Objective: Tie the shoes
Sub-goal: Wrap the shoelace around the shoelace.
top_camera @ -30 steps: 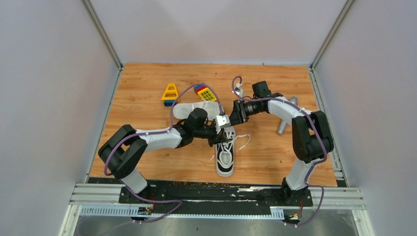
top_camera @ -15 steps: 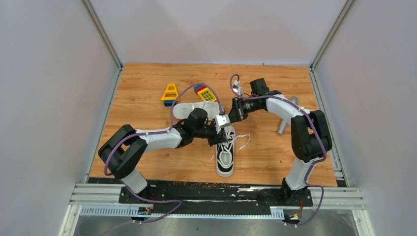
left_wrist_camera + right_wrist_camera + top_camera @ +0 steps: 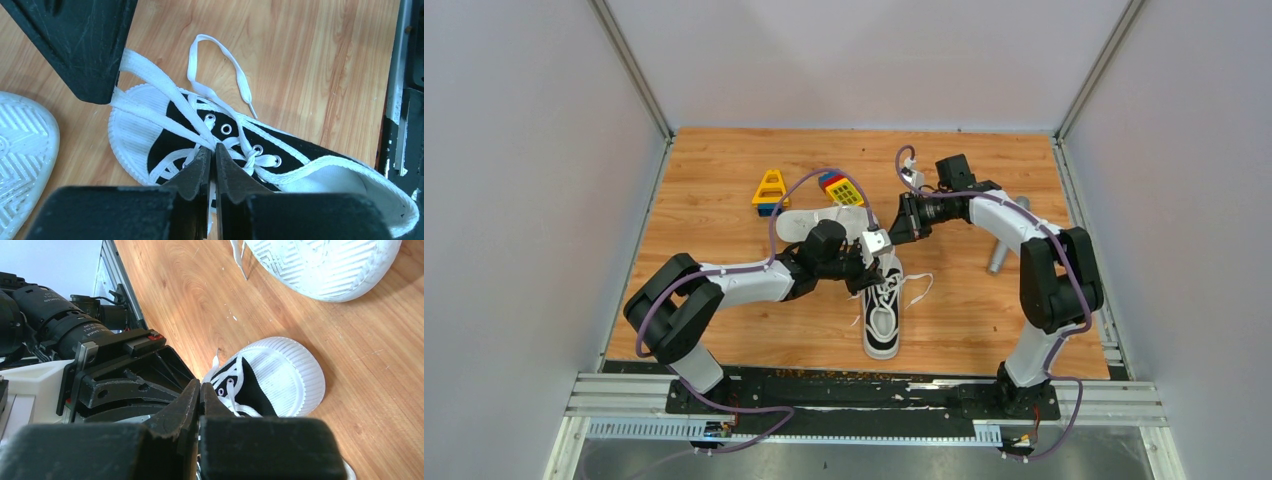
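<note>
One black canvas shoe (image 3: 882, 318) stands upright at the table's middle, its white toe cap (image 3: 129, 131) and laces (image 3: 220, 92) showing. The other shoe (image 3: 822, 222) lies sole-up behind it, its underside (image 3: 320, 265) white. My left gripper (image 3: 210, 149) sits over the eyelets, its jaws almost together with a white lace strand between them. My right gripper (image 3: 200, 384) is shut just past the toe cap. Two taut lace strands (image 3: 150, 85) run from the shoe up to the right gripper's fingers (image 3: 80, 45). Both grippers meet above the shoe (image 3: 876, 255).
Colourful toy blocks (image 3: 771, 190) (image 3: 844, 188) lie behind the sole-up shoe. A grey metal cylinder (image 3: 999, 258) rests at the right, partly behind the right arm. Metal rails (image 3: 864, 400) edge the table's near side, and grey walls close in the other sides.
The right gripper has shut and its wrist has shifted slightly back, pulling the laces taut. The left gripper stays over the eyelets, its jaws barely parted.
</note>
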Tool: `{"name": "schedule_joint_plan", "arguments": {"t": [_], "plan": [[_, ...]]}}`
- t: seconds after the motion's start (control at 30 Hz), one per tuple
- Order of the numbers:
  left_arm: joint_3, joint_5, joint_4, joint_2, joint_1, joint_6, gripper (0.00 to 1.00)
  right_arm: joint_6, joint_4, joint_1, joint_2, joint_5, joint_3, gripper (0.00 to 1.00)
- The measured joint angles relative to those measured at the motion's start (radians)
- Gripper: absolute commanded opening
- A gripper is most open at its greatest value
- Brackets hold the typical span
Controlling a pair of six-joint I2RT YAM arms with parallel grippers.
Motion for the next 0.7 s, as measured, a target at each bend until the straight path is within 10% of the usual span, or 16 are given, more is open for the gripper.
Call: {"name": "schedule_joint_plan", "arguments": {"t": [0.2,0.4,0.7], "plan": [[0.000,-0.002,0.000,0.000,0.000,-0.014,0.00,0.004,0.000,-0.001,-0.006,0.005,0.000,0.03],[0.000,0.003,0.000,0.000,0.000,-0.035,0.00,-0.002,-0.002,-0.030,-0.007,0.035,0.000,0.39],[0.002,0.011,-0.035,-0.001,0.023,-0.056,0.00,-0.091,-0.109,-0.220,-0.111,0.161,-0.013,0.49]]}}
